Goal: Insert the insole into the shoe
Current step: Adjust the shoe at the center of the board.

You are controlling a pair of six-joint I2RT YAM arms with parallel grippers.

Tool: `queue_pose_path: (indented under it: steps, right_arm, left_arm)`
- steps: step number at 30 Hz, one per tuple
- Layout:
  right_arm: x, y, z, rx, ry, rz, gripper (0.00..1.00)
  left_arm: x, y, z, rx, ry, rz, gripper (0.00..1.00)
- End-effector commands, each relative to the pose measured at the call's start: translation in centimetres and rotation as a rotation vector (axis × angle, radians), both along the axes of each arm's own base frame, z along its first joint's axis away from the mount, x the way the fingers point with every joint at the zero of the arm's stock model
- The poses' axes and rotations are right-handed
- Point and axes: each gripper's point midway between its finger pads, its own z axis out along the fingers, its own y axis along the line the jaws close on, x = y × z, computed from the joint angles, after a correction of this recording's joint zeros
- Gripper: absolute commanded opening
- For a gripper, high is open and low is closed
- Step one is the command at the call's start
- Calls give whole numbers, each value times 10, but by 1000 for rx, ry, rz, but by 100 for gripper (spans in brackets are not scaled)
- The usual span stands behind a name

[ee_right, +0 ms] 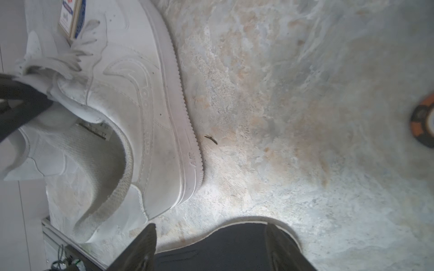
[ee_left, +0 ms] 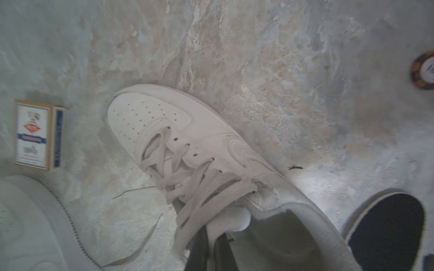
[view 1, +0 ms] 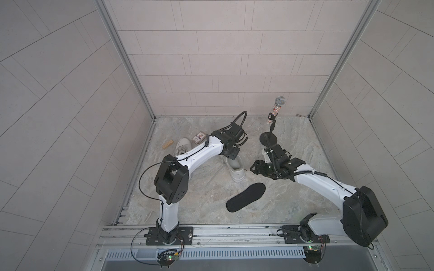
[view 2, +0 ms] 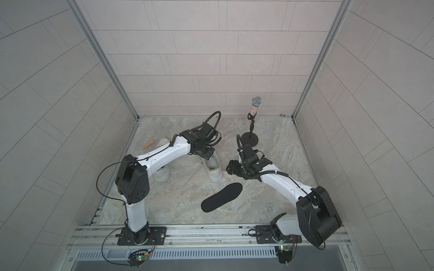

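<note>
Barely in frame, left hand (ee_left: 212, 237) pinches shoe (ee_left: 178, 131) tongue; right hand (ee_right: 211, 227) spread, empty, over cut-off insole (ee_right: 211, 257).

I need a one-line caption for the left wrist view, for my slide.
Left tool holds the white shoe by its tongue; the black insole lies beside it.
</note>
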Motion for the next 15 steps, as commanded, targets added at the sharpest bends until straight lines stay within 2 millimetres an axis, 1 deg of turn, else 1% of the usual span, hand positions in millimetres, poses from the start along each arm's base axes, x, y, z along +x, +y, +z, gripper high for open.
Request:
queue_pose_path:
  steps: [1, 3, 4, 9, 11, 14, 15]
  right_arm:
    - [9, 6, 27, -9, -68, -108, 75]
    - [11, 15, 35, -24, -93, -104, 76]
    - [13, 19, 35, -25, -93, -101, 76]
    - [31, 33, 20, -42, -80, -115, 76]
    - [38, 39, 17, -43, -82, -112, 76]
    - [48, 40, 6, -91, -69, -111, 74]
    - [50, 38, 0, -119, -59, -115, 72]
  left_arm:
    - [-3, -16, 45, -254, 54, 57, 0]
    - [-3, -15, 46, -277, 66, 82, 0]
    - [-3, -14, 46, -282, 68, 94, 0]
    - [-3, -14, 50, -345, 56, 144, 0]
    - [-4, -13, 48, -349, 53, 149, 0]
    - [-7, -12, 46, -357, 55, 149, 0]
    - [-8, -11, 46, -358, 53, 150, 0]
